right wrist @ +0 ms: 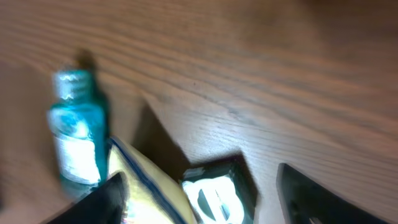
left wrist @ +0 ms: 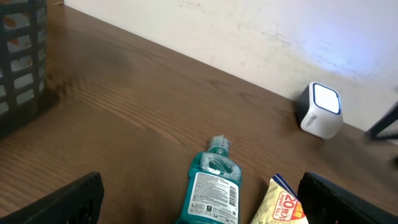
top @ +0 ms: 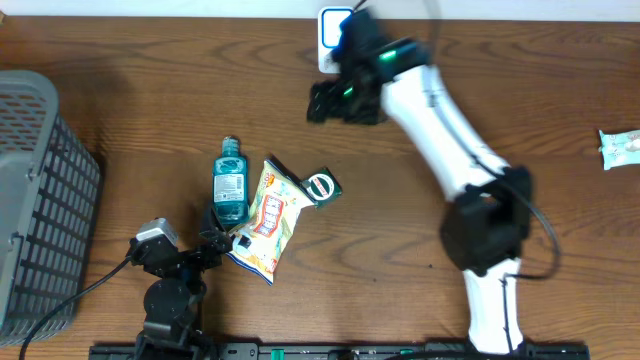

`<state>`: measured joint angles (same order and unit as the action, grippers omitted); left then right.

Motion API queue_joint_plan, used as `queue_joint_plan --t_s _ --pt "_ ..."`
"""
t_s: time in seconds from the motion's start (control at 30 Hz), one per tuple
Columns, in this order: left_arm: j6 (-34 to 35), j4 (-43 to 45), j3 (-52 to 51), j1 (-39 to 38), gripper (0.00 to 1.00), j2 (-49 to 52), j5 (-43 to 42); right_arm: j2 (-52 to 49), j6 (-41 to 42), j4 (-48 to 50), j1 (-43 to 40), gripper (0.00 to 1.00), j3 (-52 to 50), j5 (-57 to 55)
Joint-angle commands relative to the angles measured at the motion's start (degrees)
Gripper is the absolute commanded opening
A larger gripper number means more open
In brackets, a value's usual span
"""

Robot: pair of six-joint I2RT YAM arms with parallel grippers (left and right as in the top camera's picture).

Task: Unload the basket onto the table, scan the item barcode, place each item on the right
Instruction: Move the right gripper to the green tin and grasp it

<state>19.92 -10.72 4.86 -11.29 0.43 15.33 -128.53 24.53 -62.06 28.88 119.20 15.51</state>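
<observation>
Three items lie together on the wooden table: a teal bottle [top: 230,182] with its white barcode label up [left wrist: 212,190], a yellow snack bag [top: 268,215] and a small dark green packet [top: 322,187]. The white scanner [top: 335,30] with a blue-lit face stands at the table's far edge. My left gripper [top: 220,232] is open and raised, just short of the bottle's base, which lies below its fingers [left wrist: 74,200]. My right gripper [top: 335,103] hovers near the scanner, jaws apart and empty. Its blurred wrist view looks down on the packet [right wrist: 217,190], bag [right wrist: 149,193] and bottle [right wrist: 78,137].
A grey slatted basket [top: 40,200] fills the left side of the table. A white wrapped packet [top: 620,148] lies at the far right edge. The white right arm [top: 450,140] crosses the table's right half from its front base.
</observation>
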Motion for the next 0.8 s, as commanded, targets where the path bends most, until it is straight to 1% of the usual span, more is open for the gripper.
queue_joint_plan --t_s 0.0,0.1,0.13,0.33,0.47,0.57,0.7,0.77 --pt "0.3 -1.4 -1.0 0.1 0.98 -0.1 0.3 -5.9 0.7 0.7 3.2 0.58 -0.2 -4.9" --pt "0.3 -1.4 -1.0 0.1 0.98 -0.1 0.3 -9.3 0.7 1.0 4.9 0.42 -0.2 -4.4" --pt "0.3 -1.4 -1.0 0.1 0.98 -0.1 0.3 -9.9 0.7 0.9 5.4 0.39 -0.2 -4.0" --pt "0.3 -1.4 -1.0 0.1 0.98 -0.1 0.3 -10.6 0.0 -1.2 7.9 0.39 -0.2 -3.4" --pt "0.3 -1.4 -1.0 0.1 0.98 -0.1 0.3 -10.6 -5.6 -5.3 9.1 0.39 -0.2 -3.4" --pt "0.3 -1.4 -1.0 0.1 0.98 -0.1 0.3 -10.6 -10.6 -8.8 9.9 0.36 -0.2 -4.2" --pt "0.3 -1.4 -1.0 0.1 0.98 -0.1 0.3 -10.6 -11.5 -15.4 10.2 0.34 -0.2 -13.9" --pt "0.3 -1.4 -1.0 0.1 0.98 -0.1 0.3 -10.6 -11.5 -18.2 10.0 0.33 -0.2 -17.0"
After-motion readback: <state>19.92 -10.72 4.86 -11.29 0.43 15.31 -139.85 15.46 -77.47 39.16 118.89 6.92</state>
